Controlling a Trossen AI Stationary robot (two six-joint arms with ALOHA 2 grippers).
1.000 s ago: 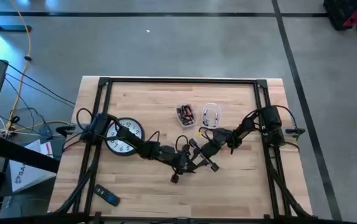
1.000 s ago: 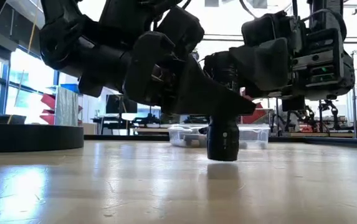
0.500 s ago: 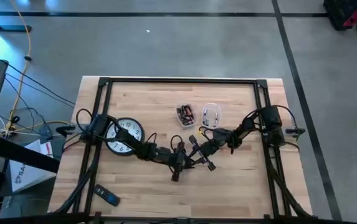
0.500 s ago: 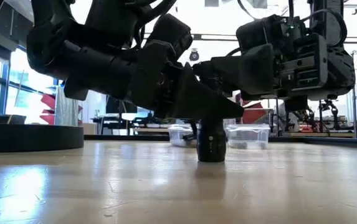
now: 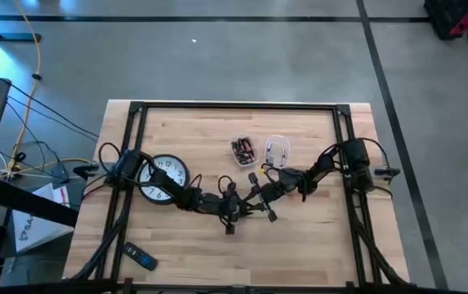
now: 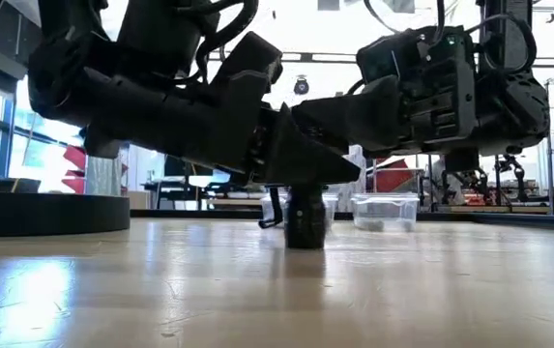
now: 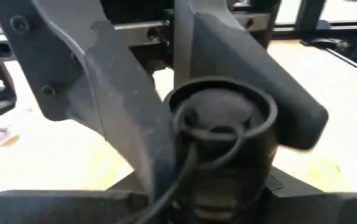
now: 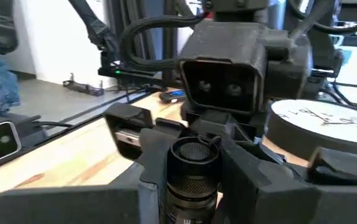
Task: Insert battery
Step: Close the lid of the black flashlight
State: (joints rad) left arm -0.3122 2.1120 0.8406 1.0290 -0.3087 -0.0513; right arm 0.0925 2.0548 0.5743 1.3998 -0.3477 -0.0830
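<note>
Wooden table (image 5: pixel 176 237) under us, we hold a black flashlight (image 6: pixel 305 218) upright at its middle, left gripper (image 5: pixel 232 214) clamped on the barrel so it stays steady, right gripper (image 5: pixel 260 198) closing on its top (batteries wait in a tub (image 5: pixel 243 150) farther back).

Left gripper (image 5: pixel 232 214) low at table centre, fingers clamped, right gripper (image 5: pixel 254 200) just beside it, facing it

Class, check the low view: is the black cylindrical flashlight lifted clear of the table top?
No: the flashlight stands upright with its base on the table, held between the left gripper and right gripper.
</note>
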